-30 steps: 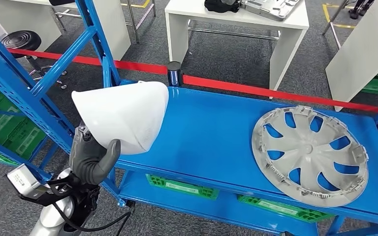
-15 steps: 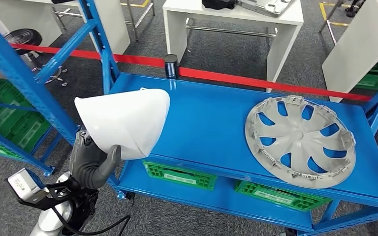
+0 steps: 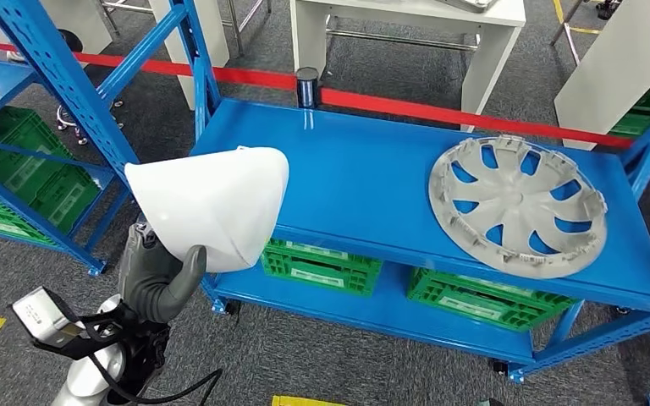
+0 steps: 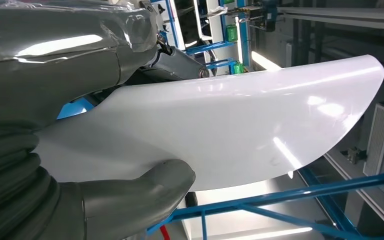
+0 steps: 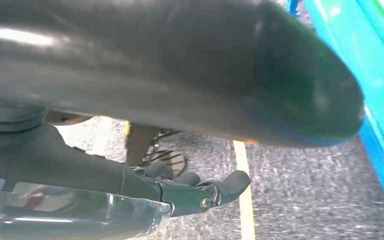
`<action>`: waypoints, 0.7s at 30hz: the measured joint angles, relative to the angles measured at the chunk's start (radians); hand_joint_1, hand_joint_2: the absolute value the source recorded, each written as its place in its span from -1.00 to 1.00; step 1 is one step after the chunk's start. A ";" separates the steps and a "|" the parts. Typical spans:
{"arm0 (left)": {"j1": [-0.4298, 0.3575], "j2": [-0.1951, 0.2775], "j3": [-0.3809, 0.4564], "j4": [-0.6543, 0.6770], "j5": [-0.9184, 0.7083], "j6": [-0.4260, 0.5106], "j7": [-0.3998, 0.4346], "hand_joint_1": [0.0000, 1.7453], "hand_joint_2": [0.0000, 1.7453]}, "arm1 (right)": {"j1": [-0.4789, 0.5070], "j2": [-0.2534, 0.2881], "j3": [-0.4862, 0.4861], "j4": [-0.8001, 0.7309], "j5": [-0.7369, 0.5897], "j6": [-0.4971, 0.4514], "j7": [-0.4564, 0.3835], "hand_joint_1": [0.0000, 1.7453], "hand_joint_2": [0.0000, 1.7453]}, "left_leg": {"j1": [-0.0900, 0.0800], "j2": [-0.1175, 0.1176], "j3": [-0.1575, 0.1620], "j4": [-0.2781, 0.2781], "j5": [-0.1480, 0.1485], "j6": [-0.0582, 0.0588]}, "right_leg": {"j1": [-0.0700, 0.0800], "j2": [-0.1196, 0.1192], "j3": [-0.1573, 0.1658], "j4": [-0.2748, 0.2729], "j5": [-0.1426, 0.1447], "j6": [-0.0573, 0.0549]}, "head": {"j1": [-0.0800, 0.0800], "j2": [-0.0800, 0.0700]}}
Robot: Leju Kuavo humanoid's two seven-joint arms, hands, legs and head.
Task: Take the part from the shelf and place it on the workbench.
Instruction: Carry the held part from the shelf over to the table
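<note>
The left hand (image 3: 154, 275) held the white part (image 3: 212, 205) at about eight o'clock in the head view, off the front left corner of the blue shelf (image 3: 364, 182) and above the grey carpeted floor (image 3: 305, 355). The thick grey thumb (image 3: 182, 275) pressed against the part's near face; the other fingers lay behind the shell and could not be made out from above. In the left wrist view the part (image 4: 230, 125) was clamped between the thumb (image 4: 145, 195) on one face and a darker finger (image 4: 175, 62) on the other, and its far edge hid much of the racking beyond.

A grey wheel cover (image 3: 516, 205) lay flat on the shelf at about three o'clock, well apart from the part. Green crates (image 3: 322, 264) sat on the lower level, partly hidden by the top deck. A white surface (image 3: 482, 51) stood at twelve o'clock, cut off by the frame edge, behind a red barrier tape (image 3: 440, 114).

The right hand (image 5: 195, 192) hung over the carpet beside a yellow floor line (image 5: 245, 200); its dark fingers were loosely curled, in plain view and apart from the thumb.
</note>
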 joint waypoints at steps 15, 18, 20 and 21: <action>0.001 0.003 0.006 -0.003 0.000 0.000 0.000 0.92 1.00 | -0.003 0.000 0.002 -0.003 0.000 0.001 0.002 -1.00 -1.00 | 0.024 -0.010 0.173 0.033 -0.162 -0.039 | 0.002 -0.004 -0.141 -0.018 0.145 -0.017 | -0.003 0.000; 0.000 0.003 0.011 -0.005 0.000 0.000 0.001 0.92 1.00 | -0.003 0.000 0.003 -0.004 0.000 0.001 0.005 -1.00 -1.00 | 0.012 -0.011 0.184 -0.017 -0.160 -0.014 | -0.004 -0.004 -0.147 -0.025 0.171 0.002 | -0.003 0.000; -0.001 0.003 0.013 -0.005 0.000 0.000 0.001 0.92 1.00 | -0.001 0.001 0.003 -0.004 0.001 0.001 0.007 -1.00 -1.00 | 0.012 -0.008 0.167 -0.026 -0.133 0.006 | -0.006 -0.003 -0.169 0.005 0.139 -0.001 | -0.002 0.000; 0.000 0.002 0.013 -0.005 0.000 0.000 0.001 0.92 1.00 | 0.000 0.002 0.004 -0.004 0.001 0.001 0.008 -1.00 -1.00 | 0.013 -0.006 0.154 -0.030 -0.116 0.014 | -0.006 -0.002 -0.186 0.047 0.098 -0.008 | 0.000 0.000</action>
